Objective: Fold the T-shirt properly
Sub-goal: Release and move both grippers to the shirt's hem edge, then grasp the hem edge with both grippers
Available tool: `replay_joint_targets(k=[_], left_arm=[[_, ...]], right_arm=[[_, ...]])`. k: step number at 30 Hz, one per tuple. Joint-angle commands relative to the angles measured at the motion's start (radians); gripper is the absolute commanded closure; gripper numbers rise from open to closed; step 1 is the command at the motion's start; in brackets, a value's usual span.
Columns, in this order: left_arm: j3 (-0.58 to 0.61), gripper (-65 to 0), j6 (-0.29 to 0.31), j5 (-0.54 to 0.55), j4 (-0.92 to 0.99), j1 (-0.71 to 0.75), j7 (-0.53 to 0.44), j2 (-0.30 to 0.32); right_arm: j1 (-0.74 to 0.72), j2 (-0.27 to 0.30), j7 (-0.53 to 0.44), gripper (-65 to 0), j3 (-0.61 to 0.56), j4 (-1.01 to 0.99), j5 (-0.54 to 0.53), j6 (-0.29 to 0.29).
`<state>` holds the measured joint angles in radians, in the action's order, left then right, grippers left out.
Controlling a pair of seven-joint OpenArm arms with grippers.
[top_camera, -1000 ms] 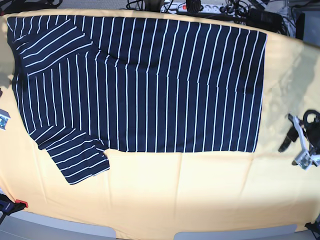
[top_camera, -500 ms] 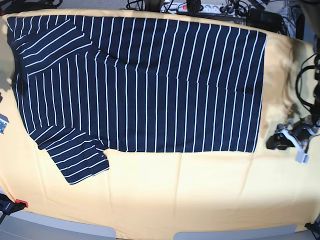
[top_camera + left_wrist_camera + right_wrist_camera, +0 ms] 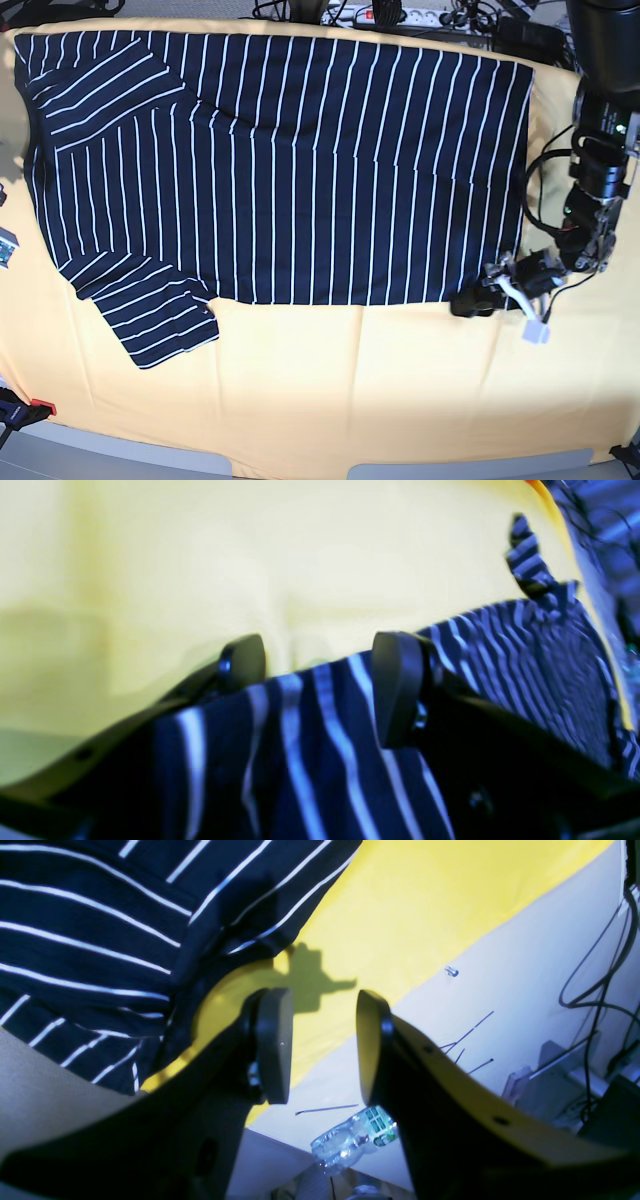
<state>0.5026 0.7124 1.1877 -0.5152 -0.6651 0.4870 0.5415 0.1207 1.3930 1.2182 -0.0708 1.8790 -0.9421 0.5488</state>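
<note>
- The T-shirt [image 3: 280, 165] lies flat on the yellow-orange cloth [image 3: 330, 390] that covers the desk; it fills the far half, its top edge along the far edge.
- It is thin dark navy fabric with narrow white pinstripes, evenly spaced, running near to far across the body.
- One short sleeve [image 3: 155, 315] juts toward the near left, its stripes slanted; the other [image 3: 95, 80] lies folded over the body at the far left corner.
- The hem runs straight down the right side, and a faint crease crosses the body near it.
- The cloth is smooth and matte, with soft fold lines in its near half.
- The left gripper [image 3: 478, 296] sits low at the shirt's near right corner, on the hem. In the left wrist view its rounded black fingers [image 3: 395, 685] stand apart with striped fabric lying between them; the view is blurred, and I cannot tell whether the pads touch the fabric.
- In that wrist view the shirt's far part looks rippled, and a small striped flap [image 3: 525, 555] stands up at the far end.
- The right gripper [image 3: 322, 1045] hangs at the left edge of the desk, beside a sleeve. Its flat black oval pads are apart with nothing between them; its shadow falls on the yellow cloth.
- Beyond the desk edge, on a pale floor, lies a clear crumpled plastic bottle [image 3: 350, 1137].
- Black cables [image 3: 600, 965] trail at the right of that view.
</note>
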Motion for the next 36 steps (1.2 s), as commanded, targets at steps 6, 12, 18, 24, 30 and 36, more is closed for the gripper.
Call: replay_joint_targets(k=[6,12,18,24,30,36], left_arm=[[0.006,-10.3,-0.014,-0.065,0.000,-0.021,0.005,0.010],[0.006,0.0,-0.014,-0.098,0.000,-0.061,-0.023,0.010],[0.006,0.0,-0.044,-0.220,0.000,-0.107,-0.133,0.007],[0.006,0.0,-0.047,-0.237,0.000,-0.114,-0.144,0.006],[0.006,0.0,-0.047,-0.237,0.000,-0.111,-0.143,0.007],[0.006,0.0,-0.046,-0.236,0.000,-0.111,-0.143,0.002]], right_arm=[[-0.027,-0.125,-0.154,-24.0,0.014,0.003,0.189,-0.029],[-0.088,-0.332,-0.352,-38.8,0.014,-0.017,0.494,-0.203],[-0.228,-0.512,-0.417,-39.2,0.014,-0.222,0.525,-0.201],[-0.402,-0.619,-0.489,-39.2,0.014,-0.538,0.524,-0.141],[-0.552,-0.699,-0.536,-39.2,0.014,-0.883,0.512,-0.078],[-0.583,-0.727,-0.591,-39.2,0.014,-1.037,0.498,-0.092]])
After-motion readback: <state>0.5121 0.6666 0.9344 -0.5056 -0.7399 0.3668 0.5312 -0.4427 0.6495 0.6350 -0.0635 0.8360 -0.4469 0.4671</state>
